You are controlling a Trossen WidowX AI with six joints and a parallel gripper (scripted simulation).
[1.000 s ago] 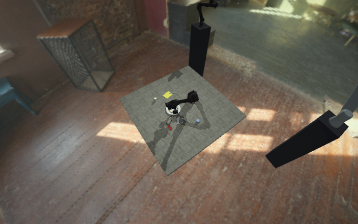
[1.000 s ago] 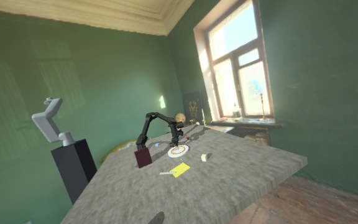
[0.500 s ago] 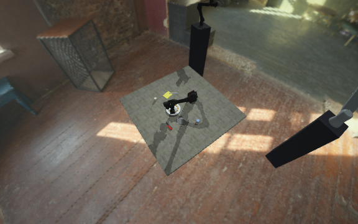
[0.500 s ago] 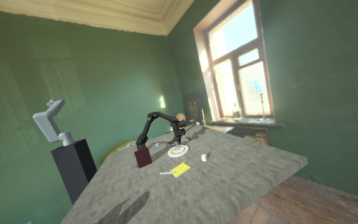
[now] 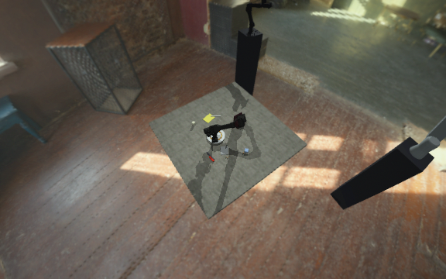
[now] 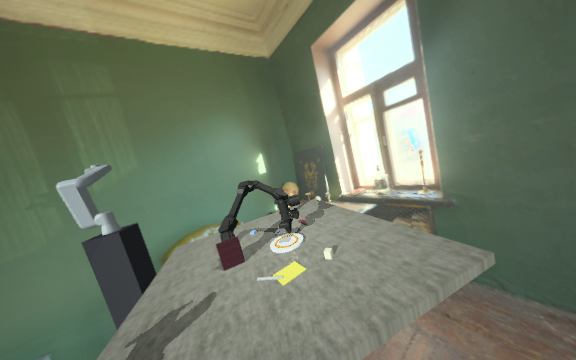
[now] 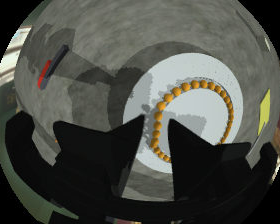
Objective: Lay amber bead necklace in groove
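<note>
The round white bead board (image 6: 279, 250) (image 7: 191, 62) lies on the grey table. The amber bead necklace (image 6: 283, 247) (image 7: 195, 84) lies on it as a closed, uneven loop. In the wrist view a thin dark groove line shows just outside the beads at the top right; the left side bends less roundly. My gripper (image 7: 156, 121) points down over the board's left part in that view. Its fingers are partly open, with left-side beads visible between the tips and gaps on both sides. The fingers hide some lower beads. Whether the left beads sit in the groove is unclear.
A yellow sheet (image 5: 208, 118) (image 6: 290, 273) (image 7: 264, 111) with a white stick (image 6: 268, 278) and a cream block (image 5: 193, 122) (image 6: 328, 253) are near the board. A red and dark object (image 5: 211, 158) (image 7: 45, 75), a pale square (image 5: 224, 150) and a blue block (image 5: 246, 150) (image 6: 253, 232) lie beyond.
</note>
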